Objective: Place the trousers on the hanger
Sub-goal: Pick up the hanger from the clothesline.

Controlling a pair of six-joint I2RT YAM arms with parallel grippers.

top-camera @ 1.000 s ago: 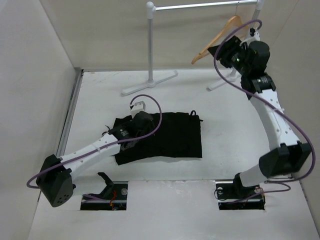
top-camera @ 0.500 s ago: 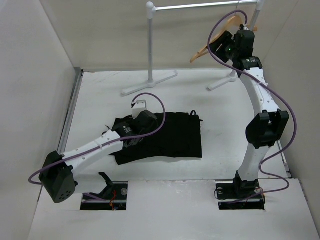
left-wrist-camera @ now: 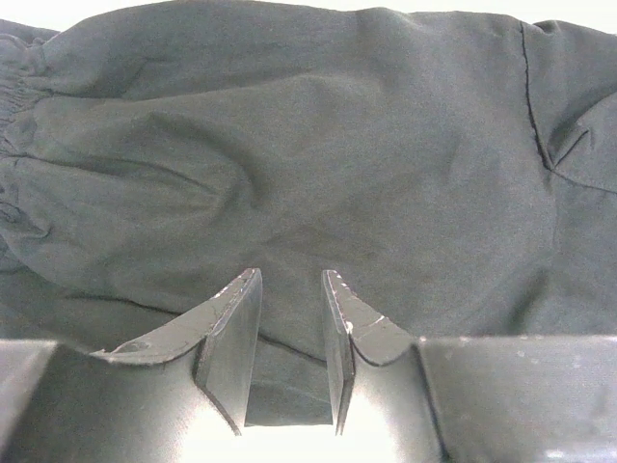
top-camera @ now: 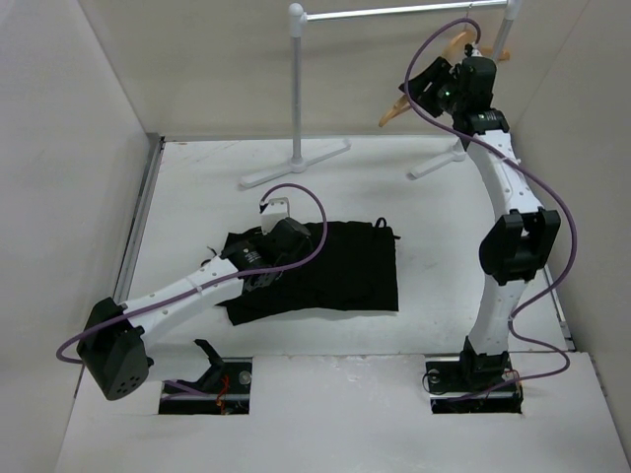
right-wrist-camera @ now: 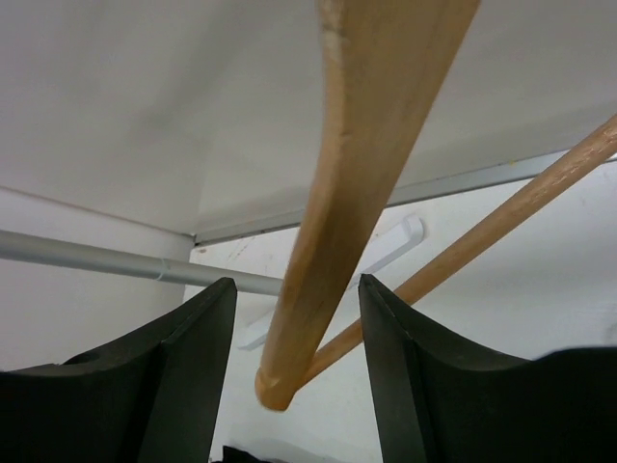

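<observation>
— Where do we find the trousers (top-camera: 345, 276)?

— Folded flat on the table (top-camera: 444, 246), left of centre. Our left gripper (left-wrist-camera: 291, 285) sits low over the cloth with its jaws a narrow gap apart and nothing visibly pinched (poised, we think, to take a fold).

— And the hanger (right-wrist-camera: 357, 193)?

— Up near the right end of the rail (top-camera: 394, 12). Our right gripper (right-wrist-camera: 296, 289) straddles one wooden arm, a jaw on each side, not clamped. We judge it means to grasp the hanger so the trousers can be draped over it.
</observation>
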